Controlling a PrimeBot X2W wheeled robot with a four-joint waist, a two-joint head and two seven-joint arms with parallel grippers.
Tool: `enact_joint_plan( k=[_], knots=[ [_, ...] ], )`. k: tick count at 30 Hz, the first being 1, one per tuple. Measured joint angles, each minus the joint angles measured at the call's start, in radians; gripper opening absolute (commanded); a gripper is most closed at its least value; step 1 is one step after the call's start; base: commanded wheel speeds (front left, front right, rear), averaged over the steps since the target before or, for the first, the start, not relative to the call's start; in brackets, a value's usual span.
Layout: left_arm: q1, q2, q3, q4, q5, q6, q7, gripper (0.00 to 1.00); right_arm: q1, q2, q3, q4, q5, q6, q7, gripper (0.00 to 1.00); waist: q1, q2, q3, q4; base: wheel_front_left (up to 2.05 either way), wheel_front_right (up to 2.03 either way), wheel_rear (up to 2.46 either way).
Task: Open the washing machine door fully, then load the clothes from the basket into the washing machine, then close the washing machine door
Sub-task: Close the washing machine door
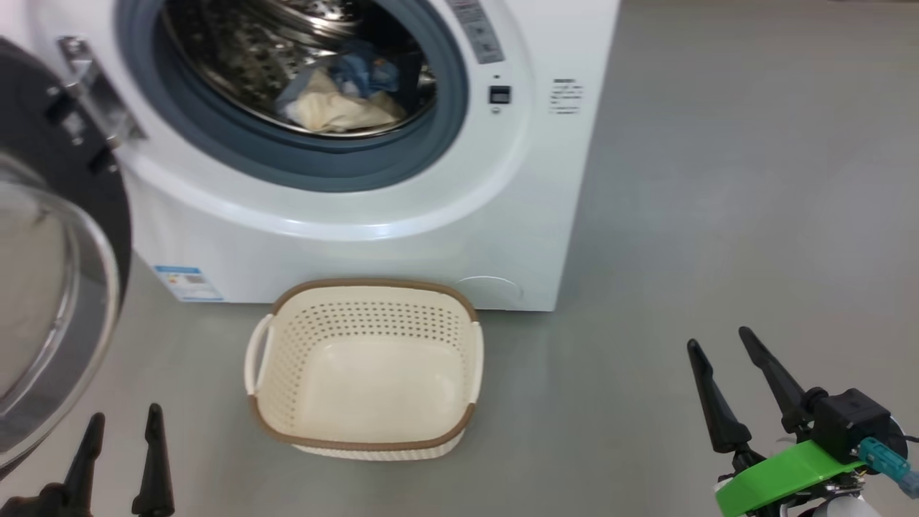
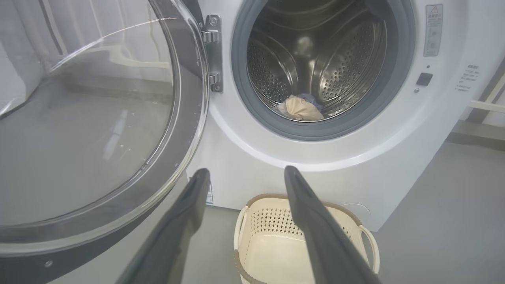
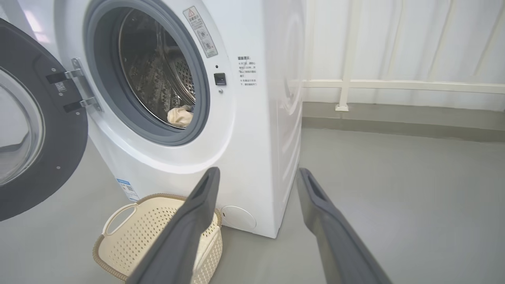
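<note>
The white washing machine (image 1: 402,215) stands ahead with its door (image 1: 64,273) swung wide open to the left. Cream and light-blue clothes (image 1: 344,97) lie at the bottom of the steel drum; they also show as clothes (image 2: 300,108) and clothes (image 3: 180,116) in the wrist views. The cream basket (image 1: 366,366) sits on the floor before the machine with nothing inside. My left gripper (image 1: 122,427) is open at the lower left, beside the door's rim. My right gripper (image 1: 721,345) is open at the lower right, well right of the basket. Both hold nothing.
Grey floor (image 1: 718,179) stretches to the right of the machine. A white curtain and a low rail (image 3: 394,85) run along the wall behind it. The open door's glass bowl (image 2: 86,118) bulges close to my left fingers.
</note>
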Motion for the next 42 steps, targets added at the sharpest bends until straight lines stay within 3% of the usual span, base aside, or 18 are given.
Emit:
enact_joint_plan(
  k=[28,42],
  knots=[
    [0.034,-0.097,0.111,-0.036,0.027,0.0,0.0,1.0,-0.055,-0.051,0.103,0.028,0.007,0.0,0.0,1.0,0.0,0.0,0.02,0.37,0.0,0.0,0.0],
    [0.034,-0.112,0.131,-0.049,0.04,0.0,0.0,1.0,-0.072,-0.052,0.132,0.043,0.025,0.0,0.0,1.0,0.0,0.0,0.029,0.474,0.0,0.0,0.0]
  ],
)
